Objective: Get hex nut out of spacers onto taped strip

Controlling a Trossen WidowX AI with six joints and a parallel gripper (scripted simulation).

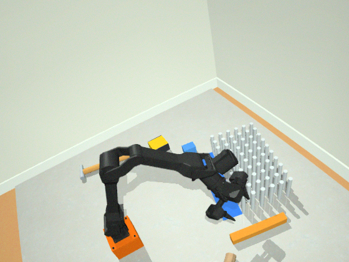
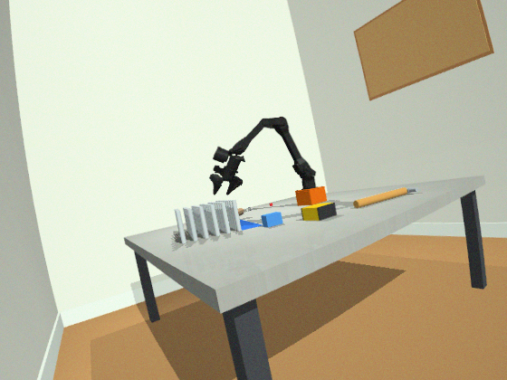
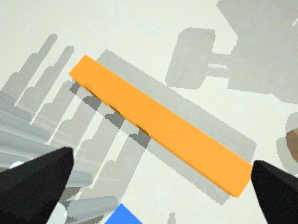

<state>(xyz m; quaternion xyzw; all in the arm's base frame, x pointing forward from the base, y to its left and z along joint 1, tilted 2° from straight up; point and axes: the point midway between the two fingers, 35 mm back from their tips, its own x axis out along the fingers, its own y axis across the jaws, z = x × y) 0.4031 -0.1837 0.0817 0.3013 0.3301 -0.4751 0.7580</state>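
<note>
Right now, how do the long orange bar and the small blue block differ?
The orange bar is long and slim; the blue block is short and stubby. The bar lies beside the spacers' near corner, the block by their far end near the yellow block. Both rest flat on the table, untouched.

Grey spacers (image 1: 258,162) upright in dense grid; blue taped strip (image 1: 232,207) alongside (partly hidden); nut unseen.
</note>
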